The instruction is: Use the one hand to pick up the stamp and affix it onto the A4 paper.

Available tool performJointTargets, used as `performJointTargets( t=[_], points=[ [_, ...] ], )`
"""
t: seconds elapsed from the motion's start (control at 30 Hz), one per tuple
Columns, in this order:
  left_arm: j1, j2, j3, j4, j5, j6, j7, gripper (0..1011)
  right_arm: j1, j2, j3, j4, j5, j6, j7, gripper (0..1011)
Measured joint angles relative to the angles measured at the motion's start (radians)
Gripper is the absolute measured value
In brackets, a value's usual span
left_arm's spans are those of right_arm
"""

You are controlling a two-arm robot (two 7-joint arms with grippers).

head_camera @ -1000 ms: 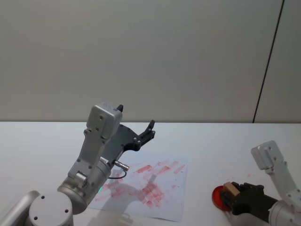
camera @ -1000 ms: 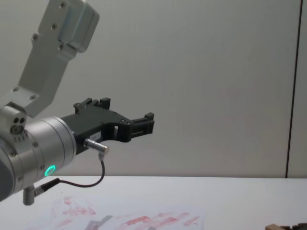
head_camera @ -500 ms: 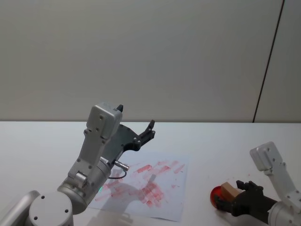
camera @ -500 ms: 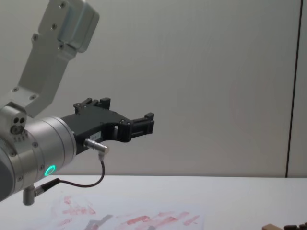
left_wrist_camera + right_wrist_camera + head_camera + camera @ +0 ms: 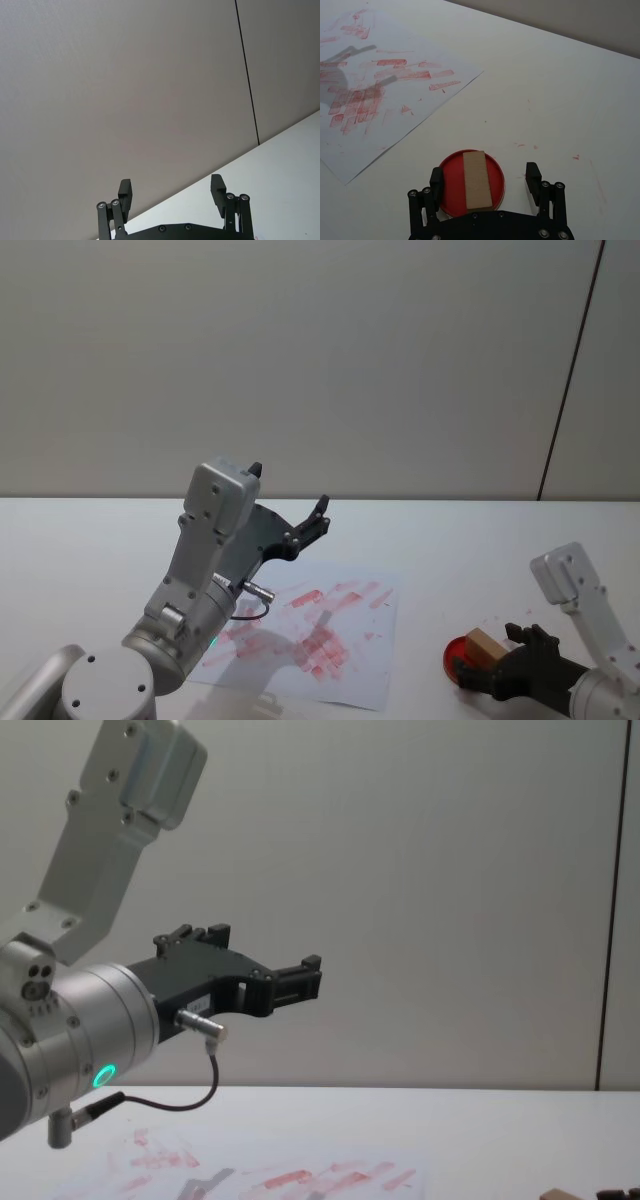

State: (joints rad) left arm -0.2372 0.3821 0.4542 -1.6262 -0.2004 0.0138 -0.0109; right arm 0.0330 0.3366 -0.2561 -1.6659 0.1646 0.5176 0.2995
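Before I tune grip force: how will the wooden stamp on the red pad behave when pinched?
The stamp looks like a rigid, plain block, so probably stiff and light. Its flat sides should grip well between the open right gripper. Lying flat on the ink pad, it seems unlikely to roll.

The stamp (image 5: 478, 179) lies on a round pad (image 5: 499, 176), right of the A4 paper (image 5: 300, 638). Both rest on the table (image 5: 470, 540), the pad nearer

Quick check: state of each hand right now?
Left hand: open, holding nothing, raised above the table.
Right hand: open, fingers either side of the stamp on the red ink pad.
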Motion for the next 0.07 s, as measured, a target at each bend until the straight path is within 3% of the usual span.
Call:
performJointTargets(
  t=[0.07],
  points=[
    [0.000, 0.000, 0.000, 0.000, 0.000, 0.000, 0.000, 1003, 0.000, 0.000, 0.000, 0.000, 0.000, 0.000, 0.000, 1001]
  ],
)
